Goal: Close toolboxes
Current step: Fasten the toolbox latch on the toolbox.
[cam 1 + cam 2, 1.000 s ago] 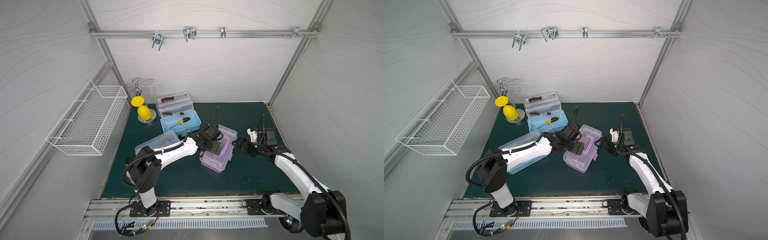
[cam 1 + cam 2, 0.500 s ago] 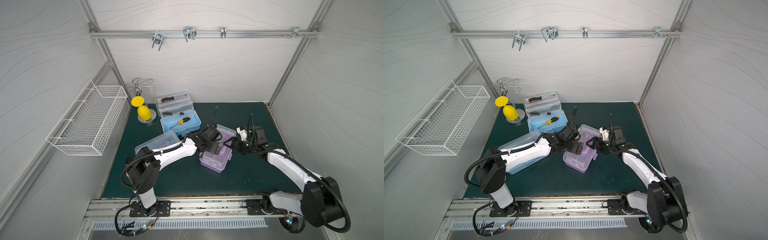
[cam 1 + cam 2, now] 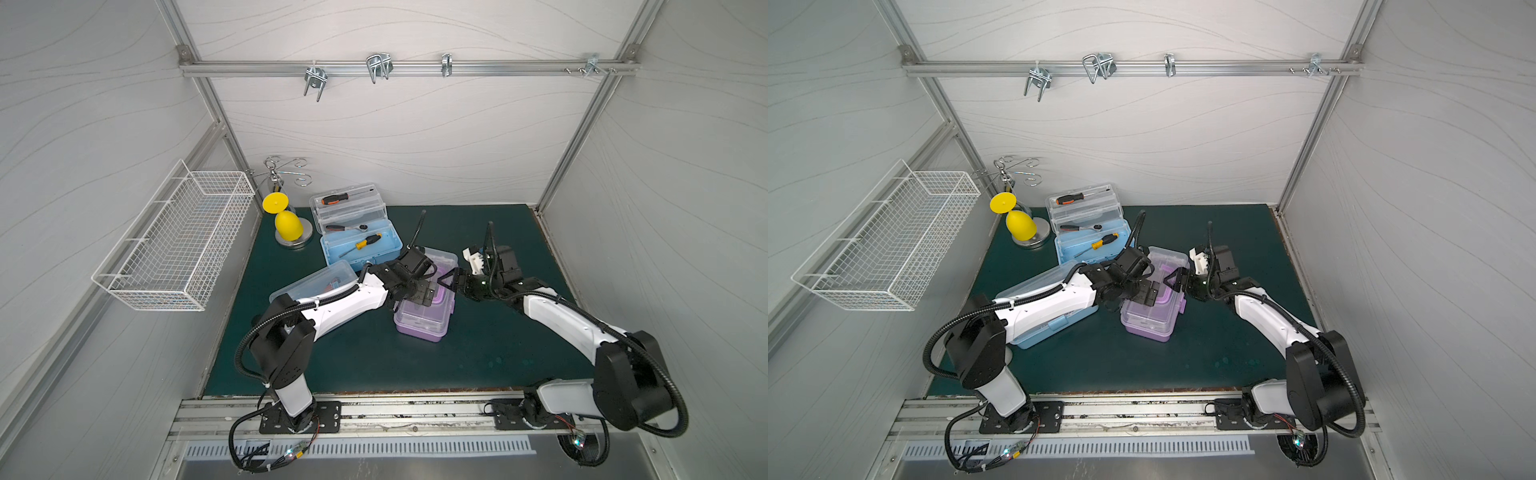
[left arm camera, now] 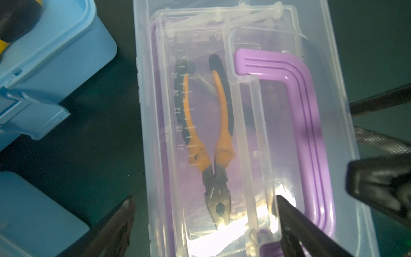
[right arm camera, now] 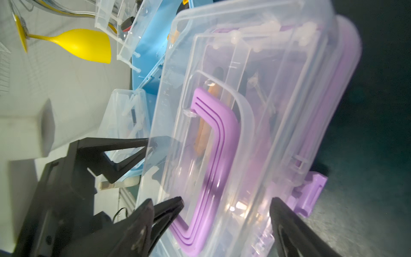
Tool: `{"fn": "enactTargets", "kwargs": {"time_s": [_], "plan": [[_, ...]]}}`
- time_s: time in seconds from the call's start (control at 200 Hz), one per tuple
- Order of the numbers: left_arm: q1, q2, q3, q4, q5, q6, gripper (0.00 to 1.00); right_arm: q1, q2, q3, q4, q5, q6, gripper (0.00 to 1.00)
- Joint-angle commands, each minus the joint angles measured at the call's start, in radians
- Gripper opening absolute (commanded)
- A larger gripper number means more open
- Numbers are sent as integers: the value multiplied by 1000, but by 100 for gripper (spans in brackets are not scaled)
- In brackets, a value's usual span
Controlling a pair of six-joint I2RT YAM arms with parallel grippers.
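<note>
While purple toolbox (image 3: pixel 422 322) sits at centre of mat (image 3: pixel 478 365), left gripper (image 3: pixel 424 293) hangs spread over its clear lid (image 4: pixel 266 133); right gripper (image 3: pixel 452 279), jaws wide, at box's 2 o'clock edge; open blue toolbox (image 3: pixel 361 249) at 11 o'clock.

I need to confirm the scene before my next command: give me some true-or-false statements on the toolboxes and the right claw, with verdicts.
1. The back light-blue toolbox stands open, screwdrivers showing. True.
2. The purple toolbox holds orange-handled pliers. True.
3. The purple handle stands upright. False: it lies folded flat on top.
4. The right claw is shut. False: open, its jaws over the purple toolbox's right side.
</note>
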Motion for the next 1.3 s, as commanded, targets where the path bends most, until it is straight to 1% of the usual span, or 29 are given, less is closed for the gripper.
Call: {"fn": "enactTargets", "kwargs": {"time_s": [0.0, 0.105, 0.2, 0.325, 0.46, 0.505, 0.585, 0.8, 0.875, 1.045, 1.296], "plan": [[3, 37, -50, -178, -11, 13, 97, 7, -100, -28, -124, 203, -66, 83], [5, 38, -49, -180, -10, 16, 97, 7, -177, -111, -176, 305, -94, 82], [6, 38, -51, -180, -10, 16, 97, 7, -210, -184, -181, 331, -97, 78], [5, 39, -55, -172, -2, 13, 97, 27, -212, -266, -142, 348, -80, 73], [5, 38, -61, -161, 9, 12, 97, 102, -184, -318, -63, 411, -68, 71], [6, 38, -62, -160, 9, 13, 97, 130, -168, -318, -43, 436, -67, 69], [5, 37, -67, -157, 9, 14, 97, 184, -140, -303, -18, 502, -63, 69], [5, 24, -87, -151, 12, 14, 97, 240, -45, -297, 100, 565, -33, 65], [6, 19, -93, -151, 6, 16, 97, 256, -25, -302, 148, 596, -23, 63], [11, 11, -99, -153, 3, 19, 97, 277, 22, -312, 276, 624, -28, 63], [22, 2, -96, -150, 4, 22, 97, 293, 117, -298, 359, 706, -30, 61]]}}
